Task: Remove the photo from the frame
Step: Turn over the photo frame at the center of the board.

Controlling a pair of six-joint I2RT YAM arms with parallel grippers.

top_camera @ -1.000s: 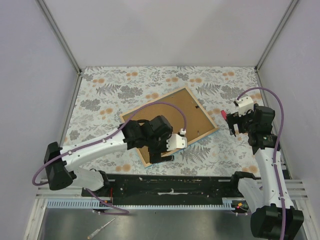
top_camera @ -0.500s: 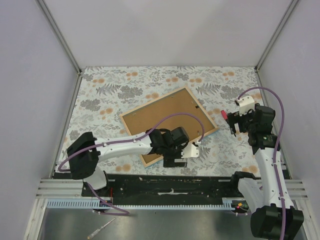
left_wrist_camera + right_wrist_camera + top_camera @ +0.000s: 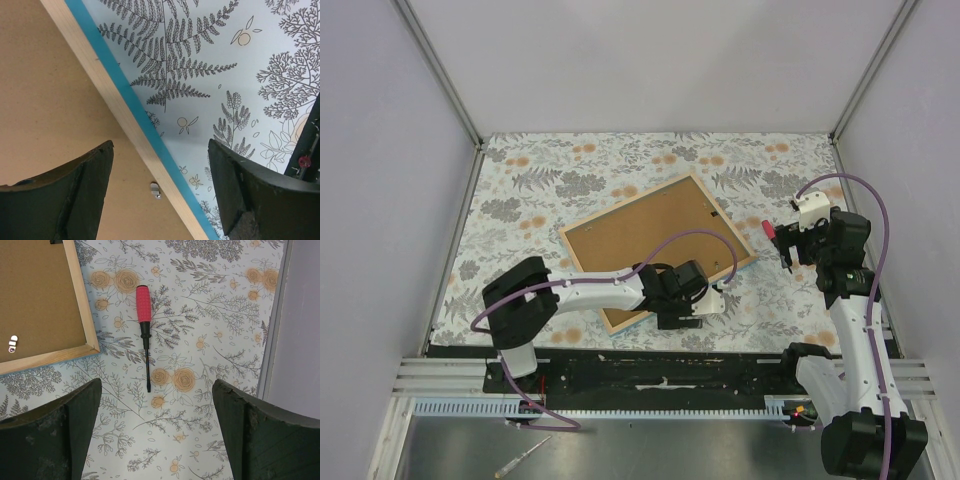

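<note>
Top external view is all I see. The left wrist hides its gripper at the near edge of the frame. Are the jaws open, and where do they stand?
Observer: Open. The left gripper straddles the edge of the frame, with one finger over the board and the other over the cover.
Operator: Is any fastener close to it?
Observer: Yes. A small metal tab sits on the board just inside the frame.
Operator: And the red thing near the other arm?
Observer: A screwdriver with a red handle. It lies free on the cover, apart from the frame, below the open right gripper.
</note>
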